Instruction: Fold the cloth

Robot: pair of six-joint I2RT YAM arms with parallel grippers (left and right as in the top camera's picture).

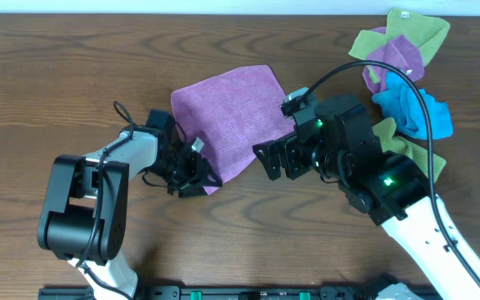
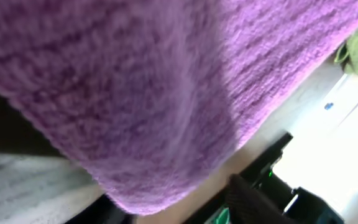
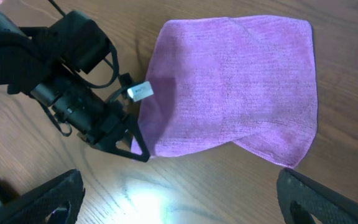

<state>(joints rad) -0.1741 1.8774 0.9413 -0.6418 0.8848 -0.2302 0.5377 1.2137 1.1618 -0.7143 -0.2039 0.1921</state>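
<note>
Well, your left wrist view is almost all blurred purple cloth (image 2: 166,93), pressed so close that nothing of the grip shows there. From the right wrist you can see the left fingers (image 3: 126,140) part open on the cloth's 7 o'clock corner, with that edge lifted off the surface (image 1: 57,67). Only the tips of your right fingers (image 3: 48,199) show, cut off at that view's two lower corners. They are spread wide, hold nothing, and hover high above the table, near the cloth's 4 o'clock edge.

Overhead, the left arm (image 1: 132,150) comes in from 7 o'clock and points toward 3. The right arm (image 1: 436,229) reaches from 5 o'clock toward 9.

One cloth lies spread near centre, slightly toward 12 o'clock. A pile (image 1: 390,58) at 2 o'clock holds green, purple and blue cloths, too overlapped to count and partly hidden behind the right arm.
</note>
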